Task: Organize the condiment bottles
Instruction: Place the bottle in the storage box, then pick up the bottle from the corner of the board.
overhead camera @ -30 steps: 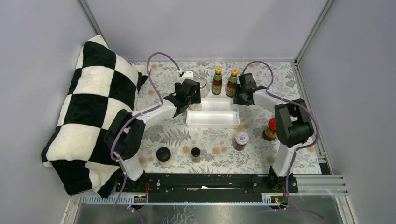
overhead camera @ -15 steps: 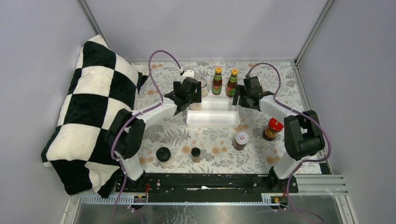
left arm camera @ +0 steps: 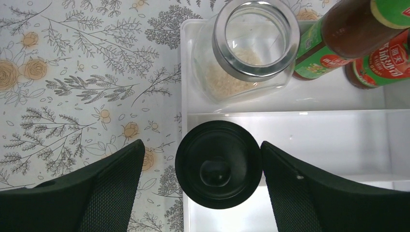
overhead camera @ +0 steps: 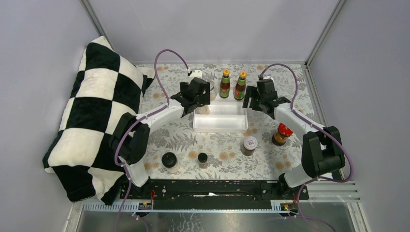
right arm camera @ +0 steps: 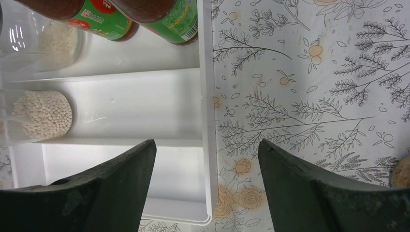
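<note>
Pulling back: right gripper [right arm camera: 205,147] has slid away from the sauce bottles [overhead camera: 225,83] in the tray [left arm camera: 338,140]'s back row, jaws wide. Left gripper [left arm camera: 202,145] has spread open too, straddling the black-lid jar [left arm camera: 218,164].

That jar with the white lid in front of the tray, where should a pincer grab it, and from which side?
Grip the white-lidded jar by its round body just under the lid, coming straight down. It stands upright, and the tray and the red-capped bottle stand apart from it, so there should be room on both sides.
</note>
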Available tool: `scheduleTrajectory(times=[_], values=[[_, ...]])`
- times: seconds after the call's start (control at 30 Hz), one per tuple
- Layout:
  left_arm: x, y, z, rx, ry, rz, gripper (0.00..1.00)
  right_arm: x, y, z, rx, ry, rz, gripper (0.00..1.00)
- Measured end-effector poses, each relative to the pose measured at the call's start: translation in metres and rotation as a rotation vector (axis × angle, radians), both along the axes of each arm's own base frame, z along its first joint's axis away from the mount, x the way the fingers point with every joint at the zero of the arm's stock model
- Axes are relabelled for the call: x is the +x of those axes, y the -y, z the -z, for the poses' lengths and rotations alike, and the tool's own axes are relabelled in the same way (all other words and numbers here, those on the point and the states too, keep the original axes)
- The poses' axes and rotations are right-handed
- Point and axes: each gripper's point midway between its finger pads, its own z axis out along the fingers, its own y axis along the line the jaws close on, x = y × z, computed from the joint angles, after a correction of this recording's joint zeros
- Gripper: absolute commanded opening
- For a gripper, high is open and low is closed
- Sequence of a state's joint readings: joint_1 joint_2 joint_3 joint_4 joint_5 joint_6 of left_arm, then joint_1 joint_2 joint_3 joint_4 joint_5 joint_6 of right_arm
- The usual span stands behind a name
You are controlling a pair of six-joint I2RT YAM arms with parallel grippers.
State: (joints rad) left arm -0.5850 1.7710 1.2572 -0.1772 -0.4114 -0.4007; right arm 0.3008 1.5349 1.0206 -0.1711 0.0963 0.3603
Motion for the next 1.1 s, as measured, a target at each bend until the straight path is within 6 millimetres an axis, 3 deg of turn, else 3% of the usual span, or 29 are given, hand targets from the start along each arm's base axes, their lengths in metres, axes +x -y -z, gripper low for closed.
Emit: scheduleTrajectory(times=[0.4, 0.63, 0.77, 0.97, 1.1], values=[[-0.004, 0.017, -0.007, 0.002, 0.017, 0.044, 0.92, -0.015, 0.004, 0.002, 0.002, -0.005, -0.004, 0.85], [0.004, 0.023, -0.027, -0.016, 0.061, 0.053, 0.92, -0.018, 0.004, -0.003, 0.009, 0.006, -0.008, 0.86], [-0.003, 0.022, -0.042, -0.034, 0.083, 0.059, 0.93, -0.024, 0.006, -0.007, 0.009, 0.011, -0.009, 0.86], [-0.058, 0.015, -0.070, -0.113, 0.125, 0.089, 0.99, -0.033, 0.005, -0.030, 0.032, 0.056, -0.030, 0.86], [-0.099, 0.015, -0.066, -0.163, 0.113, 0.115, 0.99, -0.045, 0.003, -0.038, 0.056, 0.065, -0.058, 0.86]])
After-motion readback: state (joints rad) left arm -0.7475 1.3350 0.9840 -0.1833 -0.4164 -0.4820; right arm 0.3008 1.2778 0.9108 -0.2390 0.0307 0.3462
